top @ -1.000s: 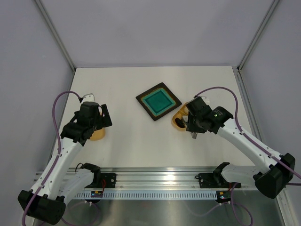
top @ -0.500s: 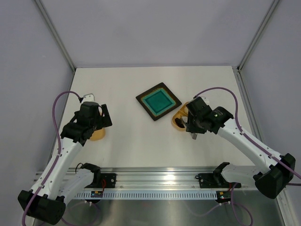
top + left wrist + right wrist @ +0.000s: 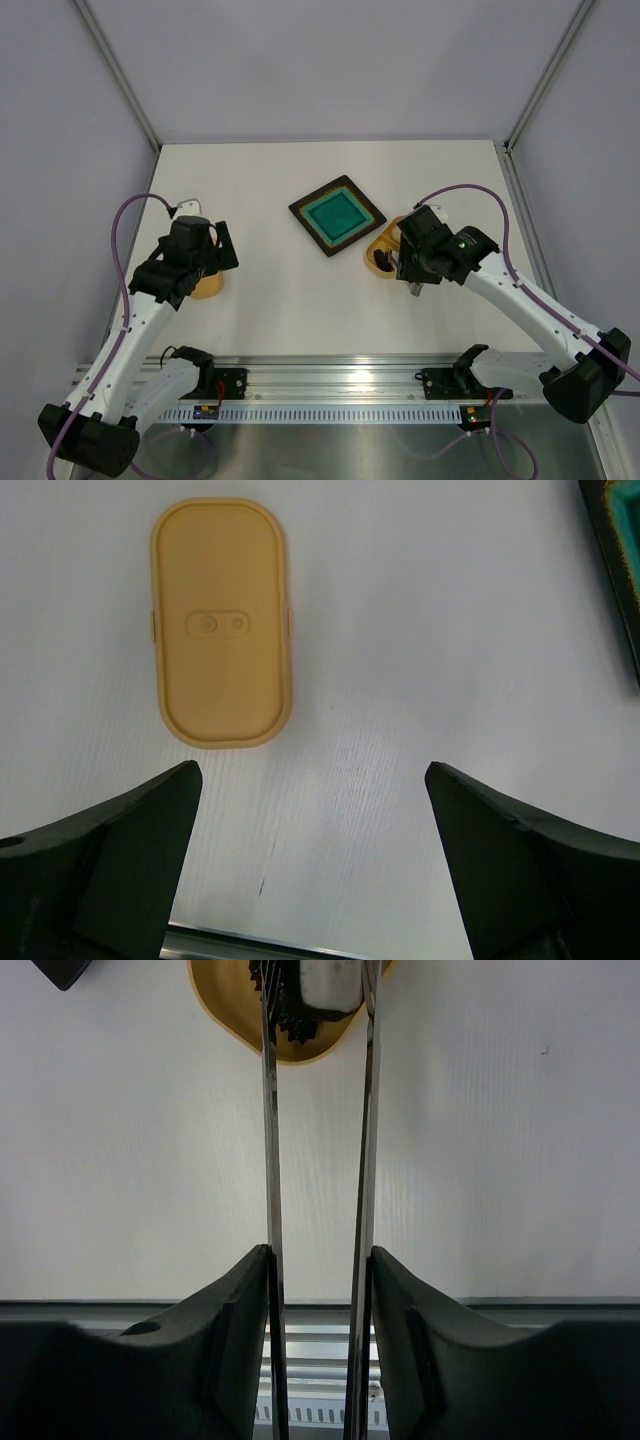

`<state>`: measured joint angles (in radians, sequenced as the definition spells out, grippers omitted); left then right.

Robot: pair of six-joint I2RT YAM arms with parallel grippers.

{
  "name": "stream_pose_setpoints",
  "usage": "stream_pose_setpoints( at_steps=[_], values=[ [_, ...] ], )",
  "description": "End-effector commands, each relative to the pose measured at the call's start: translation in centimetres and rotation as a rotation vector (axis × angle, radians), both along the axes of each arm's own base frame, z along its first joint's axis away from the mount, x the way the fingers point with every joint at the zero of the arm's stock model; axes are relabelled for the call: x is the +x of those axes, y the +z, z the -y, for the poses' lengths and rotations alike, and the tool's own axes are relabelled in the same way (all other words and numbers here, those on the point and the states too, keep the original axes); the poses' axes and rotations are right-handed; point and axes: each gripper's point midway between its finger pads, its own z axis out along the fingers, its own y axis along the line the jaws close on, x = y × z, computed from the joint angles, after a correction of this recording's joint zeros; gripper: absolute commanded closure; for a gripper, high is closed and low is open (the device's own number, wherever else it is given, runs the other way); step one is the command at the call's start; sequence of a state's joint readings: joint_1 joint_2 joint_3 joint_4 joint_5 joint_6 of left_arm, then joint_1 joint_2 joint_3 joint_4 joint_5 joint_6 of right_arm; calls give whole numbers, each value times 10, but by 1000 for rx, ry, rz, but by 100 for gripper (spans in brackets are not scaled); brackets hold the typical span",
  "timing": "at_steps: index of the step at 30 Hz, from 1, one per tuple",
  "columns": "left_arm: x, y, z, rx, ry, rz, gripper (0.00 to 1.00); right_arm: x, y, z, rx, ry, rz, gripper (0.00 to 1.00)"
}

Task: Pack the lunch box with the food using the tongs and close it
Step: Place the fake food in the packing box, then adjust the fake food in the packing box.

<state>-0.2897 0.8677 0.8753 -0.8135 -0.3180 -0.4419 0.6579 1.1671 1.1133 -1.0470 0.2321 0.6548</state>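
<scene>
Your right claw (image 3: 318, 1260) clamps the tongs (image 3: 268, 1140), their slim arms reaching over the rounded end of the lunch box (image 3: 235, 1005), where a white cube (image 3: 330, 985) and a dark piece (image 3: 295, 1025) show (the box sits just beside the teal plate (image 3: 337, 214)). Your left claw (image 3: 310, 780) hangs spread wide above the desk (image 3: 400, 630), near the lid (image 3: 220, 620).

The white table (image 3: 270, 180) in front of me carries three things. A square teal plate (image 3: 337, 215) with a dark rim sits near its middle, turned cornerwise. The yellow-orange lunch box (image 3: 378, 260) lies just beside the plate's near right edge. A flat oval lid (image 3: 220, 623) lies well apart, on my left.
</scene>
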Motion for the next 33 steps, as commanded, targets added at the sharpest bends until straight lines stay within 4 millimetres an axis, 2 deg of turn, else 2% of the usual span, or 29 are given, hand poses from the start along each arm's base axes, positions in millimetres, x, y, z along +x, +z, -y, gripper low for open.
stream_pose_setpoints(
  at_steps=[1,9,12,14,18,30,33],
  values=[
    [8,10,5,-27,-5,52,1,9,24,4,11,-24,81,50],
    [8,11,5,-27,-5,53,1,10,26,3,14,-25,87,48],
    [7,10,5,-28,-8,51,1,11,32,3,22,-23,101,55],
    [7,11,4,-27,-5,53,1,12,34,3,24,-23,107,66],
    [7,10,5,-29,-9,51,1,12,35,2,30,-19,107,78],
    [9,10,6,-29,-11,51,1,9,27,-5,47,5,76,84],
    [9,8,6,-29,-8,46,1,9,18,-5,28,12,52,85]
  ],
)
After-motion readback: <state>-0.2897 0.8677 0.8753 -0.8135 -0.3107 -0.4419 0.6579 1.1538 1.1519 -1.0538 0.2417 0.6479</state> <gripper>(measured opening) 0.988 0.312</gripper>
